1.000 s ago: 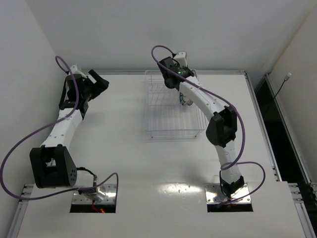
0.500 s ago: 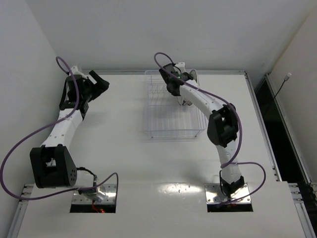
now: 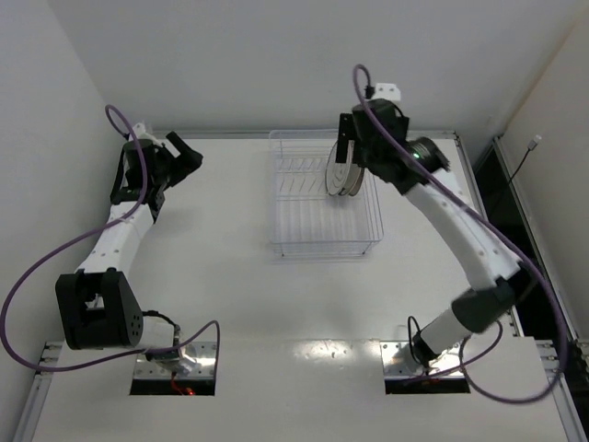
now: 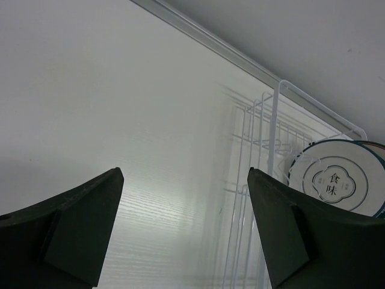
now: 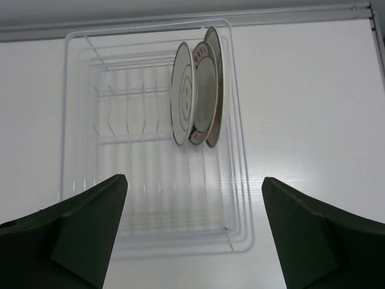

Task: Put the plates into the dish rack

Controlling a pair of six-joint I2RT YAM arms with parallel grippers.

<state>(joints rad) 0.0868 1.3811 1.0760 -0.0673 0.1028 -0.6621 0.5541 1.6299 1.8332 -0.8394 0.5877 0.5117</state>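
Observation:
Three white plates point(image 5: 182, 95) stand on edge side by side in the back right slots of the clear dish rack point(image 5: 72, 120). From the top view the plates point(image 3: 342, 171) show in the dish rack point(image 3: 322, 241) just below my right gripper point(image 3: 350, 152). My right gripper point(image 5: 195, 232) hangs above the rack, open and empty, apart from the plates. My left gripper point(image 3: 184, 150) is at the table's far left, well away from the rack. It point(image 4: 186, 223) is open and empty and looks toward the rack point(image 4: 274, 132), where a plate point(image 4: 337, 180) with a thin dark ring and a centre motif faces it.
The white table point(image 3: 212, 276) is bordered by a wall along its back edge point(image 3: 230, 134) and a wall on the left. A raised rail point(image 5: 301, 15) runs behind the rack. The right table edge point(image 3: 479, 203) drops to a dark gap.
My right gripper opened, let go of a plate in the rack, and rose up and to the right, away from it. The left arm stayed put.

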